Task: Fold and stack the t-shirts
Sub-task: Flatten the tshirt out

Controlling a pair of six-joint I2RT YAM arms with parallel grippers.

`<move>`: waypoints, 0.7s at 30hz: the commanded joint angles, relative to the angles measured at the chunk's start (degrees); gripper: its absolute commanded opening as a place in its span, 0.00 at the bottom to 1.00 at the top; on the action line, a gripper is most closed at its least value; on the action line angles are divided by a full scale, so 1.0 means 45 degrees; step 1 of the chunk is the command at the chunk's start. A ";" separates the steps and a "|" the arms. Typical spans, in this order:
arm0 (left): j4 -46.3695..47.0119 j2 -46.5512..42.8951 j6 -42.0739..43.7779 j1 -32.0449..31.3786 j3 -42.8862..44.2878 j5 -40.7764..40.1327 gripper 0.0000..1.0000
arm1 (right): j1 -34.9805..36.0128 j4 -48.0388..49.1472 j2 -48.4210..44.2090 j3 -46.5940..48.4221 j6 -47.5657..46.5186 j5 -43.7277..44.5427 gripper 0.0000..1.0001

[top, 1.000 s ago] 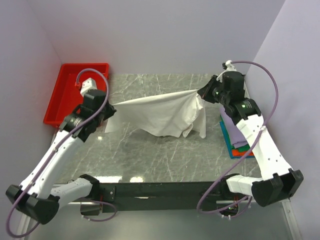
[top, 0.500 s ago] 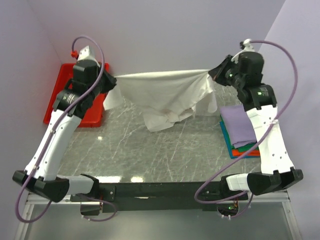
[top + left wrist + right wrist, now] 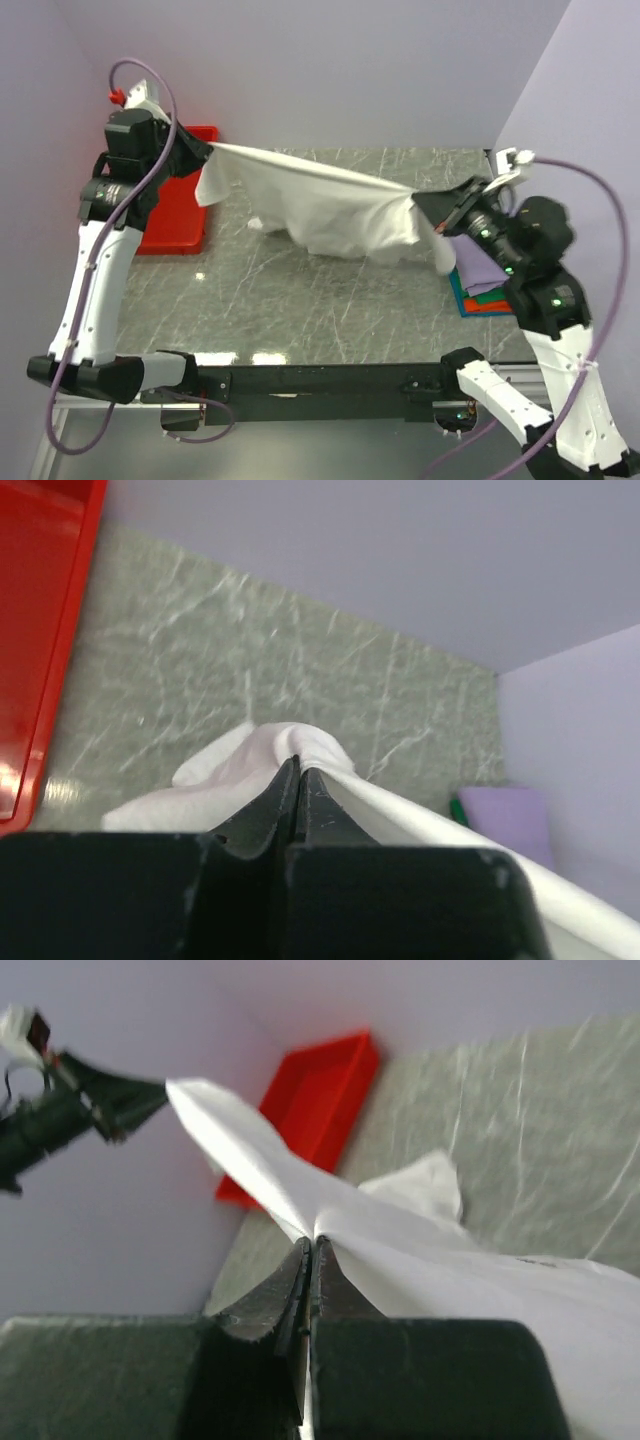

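Note:
A large white t-shirt point(image 3: 320, 205) hangs stretched in the air between both grippers, its lower part drooping onto the grey marble table point(image 3: 330, 300). My left gripper point(image 3: 207, 150) is shut on its left corner, high at the back left beside the red tray. My right gripper point(image 3: 420, 197) is shut on its right corner, near the folded stack. In the left wrist view the cloth point(image 3: 300, 745) bunches at the closed fingertips; the right wrist view shows the same point(image 3: 420, 1260). A folded stack lies at the right edge, lavender shirt point(image 3: 480, 268) on top, teal, green and orange edges point(image 3: 480, 300) below.
A red plastic tray point(image 3: 175, 215) sits at the back left, also in the right wrist view point(image 3: 320, 1090). Lilac walls close in the back and both sides. The black arm mount bar point(image 3: 320, 380) runs along the near edge.
The left gripper rose and moved further back. The right gripper rose and came nearer, over the stack. The shirt now slants from back left to nearer right.

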 commanded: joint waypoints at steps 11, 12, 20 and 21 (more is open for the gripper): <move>0.1385 0.1515 0.0145 0.0189 -0.3404 0.0691 0.62 | 0.1451 0.4367 0.6238 -0.4847 0.0639 0.0809 0.35; 0.1191 0.1278 0.0126 -0.0182 -0.3736 0.0339 0.62 | 0.1292 0.4388 0.6415 -0.4847 0.0600 0.0573 0.37; 0.0741 -0.3076 -0.4222 -0.4597 -1.0783 -0.4114 0.49 | 0.1270 0.4662 0.4661 -0.6836 0.0618 0.0785 0.49; 0.0547 -0.3505 -0.5815 -0.4832 -1.1409 -0.4717 0.49 | 0.1290 0.4681 0.4349 -0.7129 0.0696 0.0824 0.49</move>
